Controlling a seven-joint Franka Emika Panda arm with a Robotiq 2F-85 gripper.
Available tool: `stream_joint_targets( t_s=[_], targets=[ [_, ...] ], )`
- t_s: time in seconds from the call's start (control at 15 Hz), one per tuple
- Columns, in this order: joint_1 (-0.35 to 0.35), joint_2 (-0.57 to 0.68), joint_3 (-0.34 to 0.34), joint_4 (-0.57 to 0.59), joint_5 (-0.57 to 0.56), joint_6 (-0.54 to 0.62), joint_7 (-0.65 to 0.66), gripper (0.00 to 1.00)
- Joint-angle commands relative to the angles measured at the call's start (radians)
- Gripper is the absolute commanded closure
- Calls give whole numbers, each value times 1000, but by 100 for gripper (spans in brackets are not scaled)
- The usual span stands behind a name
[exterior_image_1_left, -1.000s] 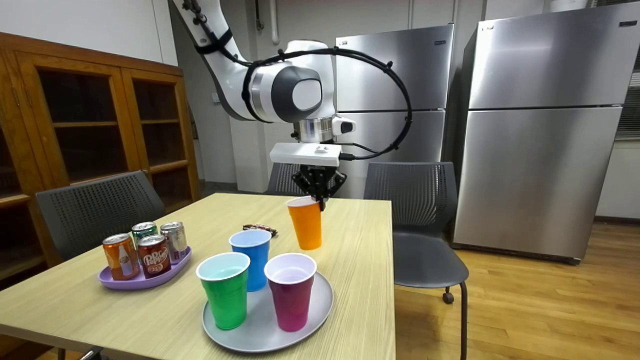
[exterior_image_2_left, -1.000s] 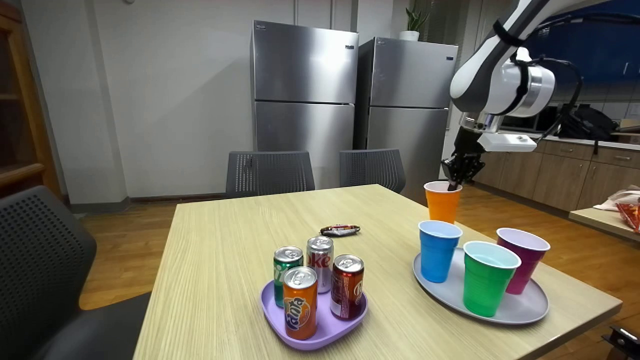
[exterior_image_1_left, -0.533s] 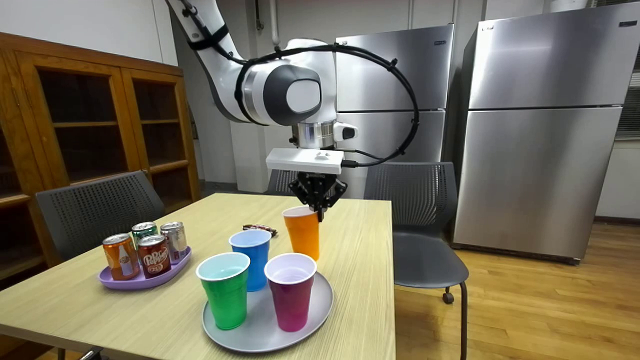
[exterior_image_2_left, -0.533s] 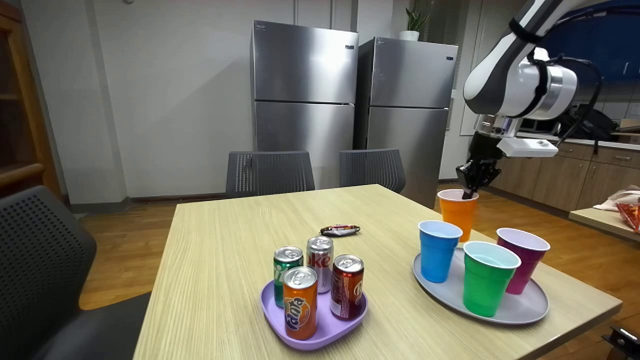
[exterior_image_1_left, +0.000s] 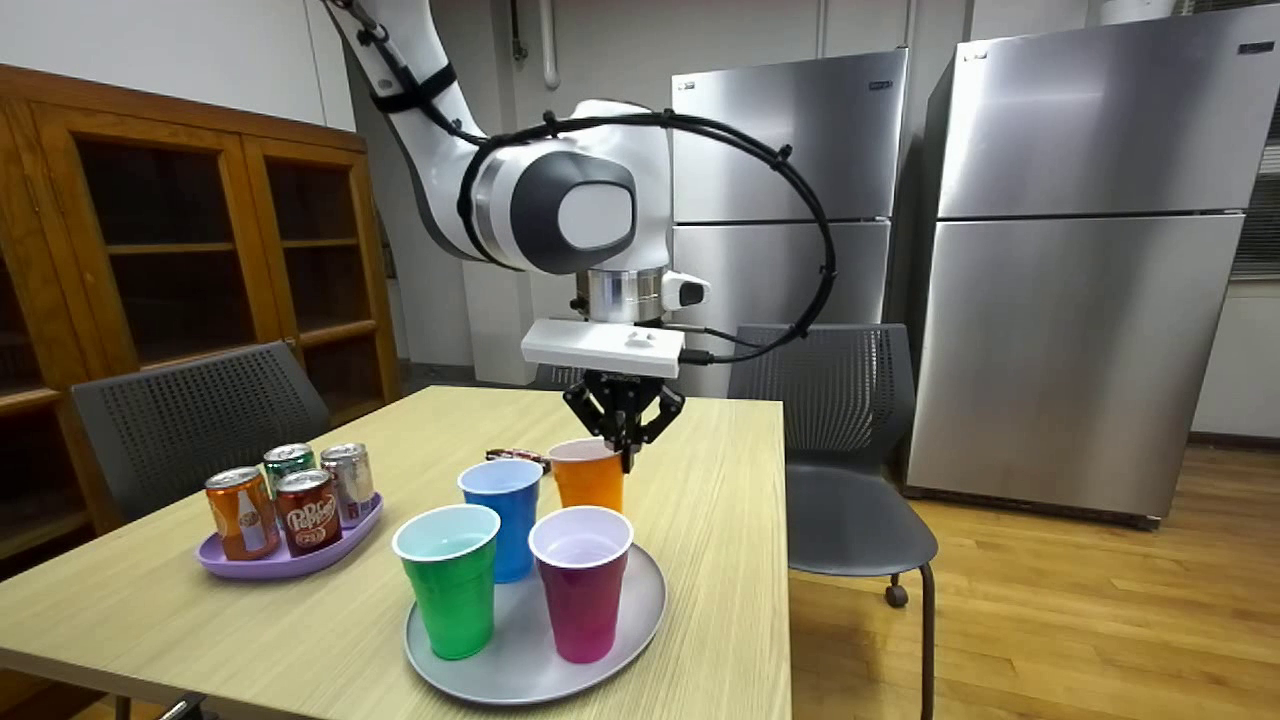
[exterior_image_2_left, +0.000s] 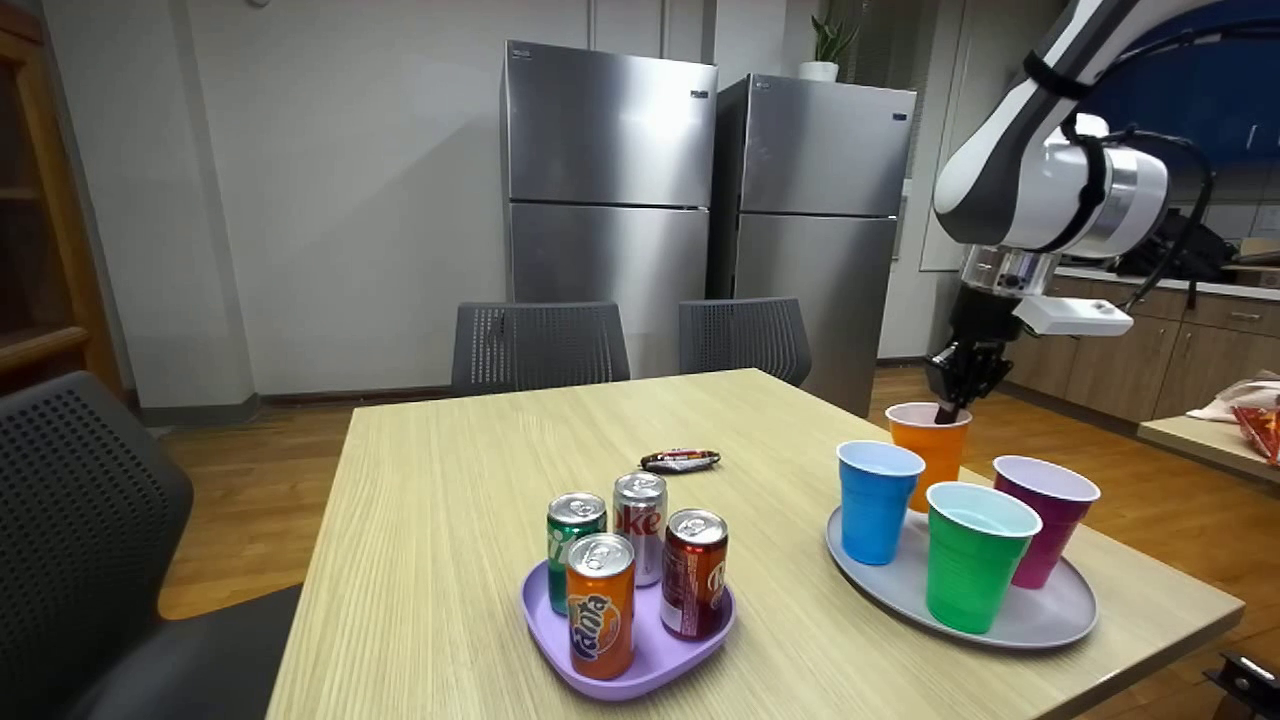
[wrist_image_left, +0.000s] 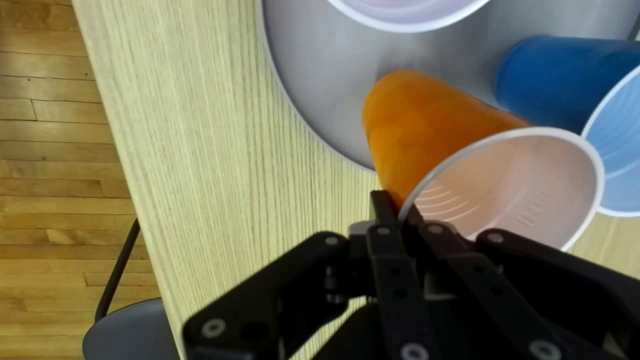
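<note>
Wrist view: table (wrist_image_left: 215, 175), gray plate (wrist_image_left: 325, 75), orange cup (wrist_image_left: 435, 125) pinched at the rim.
On the plate 3 others are carried: a green cup (exterior_image_1_left: 452, 600), a purple cup (exterior_image_1_left: 583, 600), a blue cup (exterior_image_1_left: 518, 530). Just beside the blue cup, the orange cup is held nearly upright, its base seen over the plate, contact unclear. Orange outside, it is lined in pale peach and edged by a white rim, clamped between the fingers of the gripper (wrist_image_left: 398, 207). Fine ridges are seen inside.

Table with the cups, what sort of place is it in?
Likely a shared kitchen or break room: there are two fridges, kitchen cabinets, and matching chairs around the table.
</note>
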Motion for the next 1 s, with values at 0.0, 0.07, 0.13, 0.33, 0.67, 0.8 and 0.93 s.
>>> stream_joint_targets(
  t_s=[0.0,0.07,0.13,0.33,0.67,0.8,0.93],
  targets=[
    [-15,-10,5,-14,28,-26,-51,99],
    [-15,-5,5,-15,28,-24,-52,99],
    [-15,0,5,-15,27,-24,-53,99],
    [-17,16,6,-14,25,-19,-53,99],
    [-21,37,11,-4,28,-15,-49,99],
    [-22,45,12,-3,25,-11,-48,99],
    [-23,47,12,-3,24,-8,-48,99]
  ],
)
